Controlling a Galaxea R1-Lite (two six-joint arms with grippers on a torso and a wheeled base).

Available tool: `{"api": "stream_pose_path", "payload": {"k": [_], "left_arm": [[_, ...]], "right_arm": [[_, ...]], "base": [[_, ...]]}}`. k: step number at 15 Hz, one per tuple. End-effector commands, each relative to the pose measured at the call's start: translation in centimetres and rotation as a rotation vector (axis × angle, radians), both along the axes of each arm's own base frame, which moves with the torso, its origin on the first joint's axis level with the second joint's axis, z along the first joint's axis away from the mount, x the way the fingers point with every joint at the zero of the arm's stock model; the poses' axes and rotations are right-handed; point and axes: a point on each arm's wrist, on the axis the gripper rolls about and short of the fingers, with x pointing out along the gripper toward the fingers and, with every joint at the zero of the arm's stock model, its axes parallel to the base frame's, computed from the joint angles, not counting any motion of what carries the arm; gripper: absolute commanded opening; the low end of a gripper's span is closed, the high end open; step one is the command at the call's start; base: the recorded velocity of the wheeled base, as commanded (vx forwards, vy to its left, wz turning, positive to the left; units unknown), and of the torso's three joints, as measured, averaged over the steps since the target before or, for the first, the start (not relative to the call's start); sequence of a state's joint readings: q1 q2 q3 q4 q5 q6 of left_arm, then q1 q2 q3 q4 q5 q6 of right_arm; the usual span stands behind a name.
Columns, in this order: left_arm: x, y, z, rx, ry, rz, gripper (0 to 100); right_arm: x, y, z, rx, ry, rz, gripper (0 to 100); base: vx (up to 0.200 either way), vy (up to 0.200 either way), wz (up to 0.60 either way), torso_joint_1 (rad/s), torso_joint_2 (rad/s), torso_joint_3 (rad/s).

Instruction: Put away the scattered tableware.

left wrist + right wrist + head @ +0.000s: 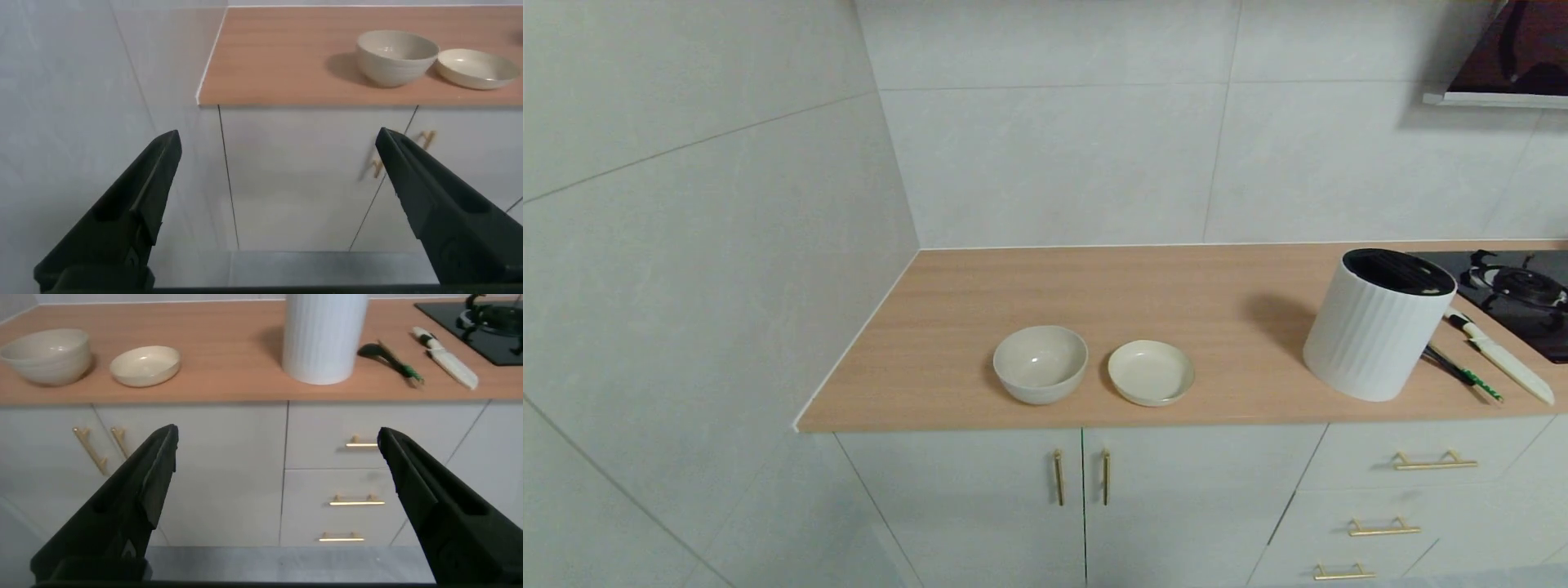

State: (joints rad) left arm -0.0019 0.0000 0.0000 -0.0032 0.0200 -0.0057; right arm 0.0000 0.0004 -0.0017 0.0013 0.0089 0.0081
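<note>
A cream bowl (1040, 363) and a shallow cream dish (1151, 372) sit side by side near the front edge of the wooden counter (1143, 294). To their right stands a white ribbed holder (1376, 324) with a black top. Beside it lie a white-bladed knife (1499, 356) and dark chopsticks with green ends (1462, 372). My left gripper (278, 155) is open, low in front of the cabinet, below the counter's left corner; the bowl (396, 56) and dish (478, 68) lie beyond it. My right gripper (278, 449) is open, facing the drawers below the holder (324, 336).
Tiled walls close off the counter's left end and back. A black gas hob (1515, 290) sits at the far right. Under the counter are two cabinet doors with brass handles (1058, 477) and a stack of drawers (1433, 462) to their right.
</note>
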Motion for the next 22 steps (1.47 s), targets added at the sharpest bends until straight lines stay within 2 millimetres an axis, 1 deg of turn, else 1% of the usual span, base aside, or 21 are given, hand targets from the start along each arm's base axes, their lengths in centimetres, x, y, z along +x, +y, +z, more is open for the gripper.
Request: {"api": "stream_pose_path", "payload": {"k": [1, 12, 16, 22], "left_arm": [[0.00, 0.00, 0.00, 0.000, 0.000, 0.000, 100], [0.00, 0.00, 0.01, 0.000, -0.001, 0.002, 100], [0.00, 0.00, 0.01, 0.000, -0.001, 0.000, 100], [0.00, 0.00, 0.01, -0.002, -0.001, 0.000, 100]], "right_arm": [[0.01, 0.00, 0.00, 0.001, 0.002, 0.002, 100], [0.01, -0.01, 0.00, 0.001, 0.002, 0.003, 100], [0.00, -0.01, -0.01, 0.001, 0.000, 0.003, 100], [0.01, -0.01, 0.00, 0.001, 0.002, 0.002, 100]], "base": [[0.000, 0.000, 0.00, 0.000, 0.00, 0.000], [0.000, 0.000, 0.00, -0.009, 0.02, 0.010], [0.000, 0.000, 0.00, -0.174, 0.38, 0.199], [0.000, 0.000, 0.00, -0.244, 0.54, 0.288]]}}
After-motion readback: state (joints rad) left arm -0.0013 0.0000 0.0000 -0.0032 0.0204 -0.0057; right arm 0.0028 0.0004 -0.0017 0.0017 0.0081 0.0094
